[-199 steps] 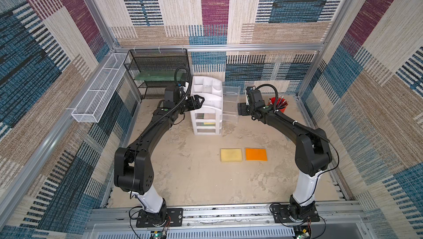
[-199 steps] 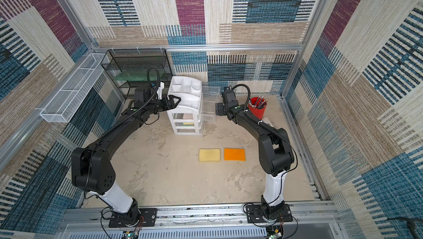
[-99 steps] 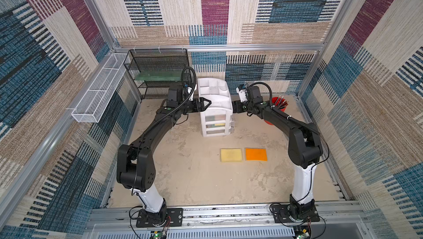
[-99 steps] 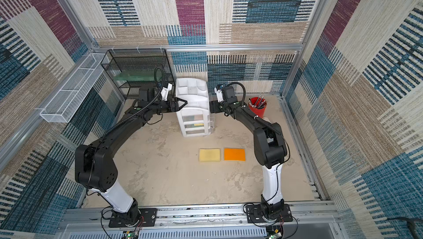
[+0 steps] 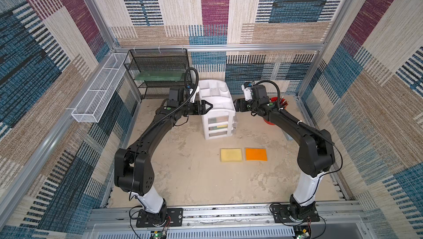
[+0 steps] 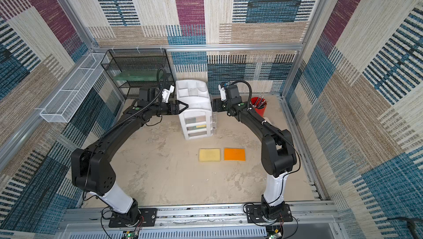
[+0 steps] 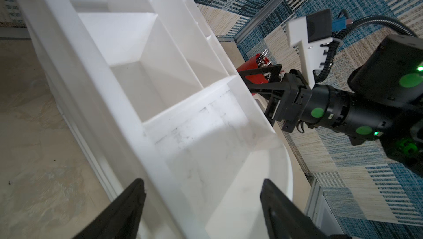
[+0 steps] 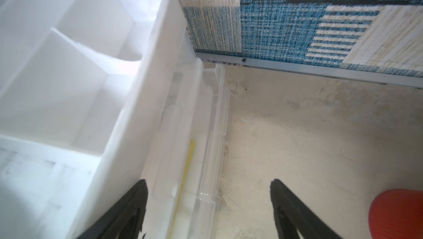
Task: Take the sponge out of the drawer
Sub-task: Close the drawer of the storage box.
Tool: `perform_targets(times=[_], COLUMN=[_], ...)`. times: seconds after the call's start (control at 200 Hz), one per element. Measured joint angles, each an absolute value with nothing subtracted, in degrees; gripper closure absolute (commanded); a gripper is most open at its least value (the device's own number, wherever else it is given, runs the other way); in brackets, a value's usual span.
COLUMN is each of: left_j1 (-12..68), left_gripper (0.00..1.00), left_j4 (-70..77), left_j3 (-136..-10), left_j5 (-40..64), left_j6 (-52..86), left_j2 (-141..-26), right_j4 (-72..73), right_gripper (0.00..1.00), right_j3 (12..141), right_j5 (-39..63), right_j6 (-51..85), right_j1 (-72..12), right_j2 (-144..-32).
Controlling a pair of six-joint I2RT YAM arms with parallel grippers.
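Note:
The white drawer tower stands at the back middle with all three drawers pushed in. Through the tower's side openings the sponge shows as a yellow patch, with a green patch to the left of it. Its yellow edge shows in the right wrist view. My left gripper is open, its fingers straddling the tower's top left rim. At the tower's right side my right gripper is open, one finger over the tray top, the other over the floor.
A yellow sponge and an orange sponge lie flat on the floor in front of the tower. A red cup of pens stands behind the right arm. A black mesh shelf and white wire basket sit at the back left.
The tower has slid to the right and turned, its drawer fronts still facing right. Both grippers stayed open at its sides.

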State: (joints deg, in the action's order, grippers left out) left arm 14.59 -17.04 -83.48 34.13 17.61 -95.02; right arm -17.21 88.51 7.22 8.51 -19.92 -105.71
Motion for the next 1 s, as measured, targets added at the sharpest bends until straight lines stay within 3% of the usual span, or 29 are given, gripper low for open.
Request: perform_targets(times=[0.25, 0.471, 0.671, 1.002], left_j1=[12.14, 9.19, 7.62, 7.16], left_gripper=[0.17, 0.16, 0.16, 0.19], left_j4=[-20.67, -20.47, -19.73, -15.57], left_j3=[-82.13, -71.85, -64.66, -67.48], left_j5=[23.62, 17.96, 18.46, 24.51], left_j6=[18.06, 21.74, 25.56, 28.53], left_j2=[-90.35, -85.03, -85.12, -94.65], right_j4=[-15.22, -14.06, -14.00, -14.48], right_gripper=[0.15, 0.15, 0.15, 0.20], right_j3=[82.98, 83.35, 84.29, 85.56], right_j5=[5.98, 7.09, 8.58, 10.79], right_j6=[11.60, 12.80, 13.52, 14.52], right_j1=[-17.28, -17.30, -17.28, -16.05], right_j2=[-101.23, -102.37, -104.86, -108.33])
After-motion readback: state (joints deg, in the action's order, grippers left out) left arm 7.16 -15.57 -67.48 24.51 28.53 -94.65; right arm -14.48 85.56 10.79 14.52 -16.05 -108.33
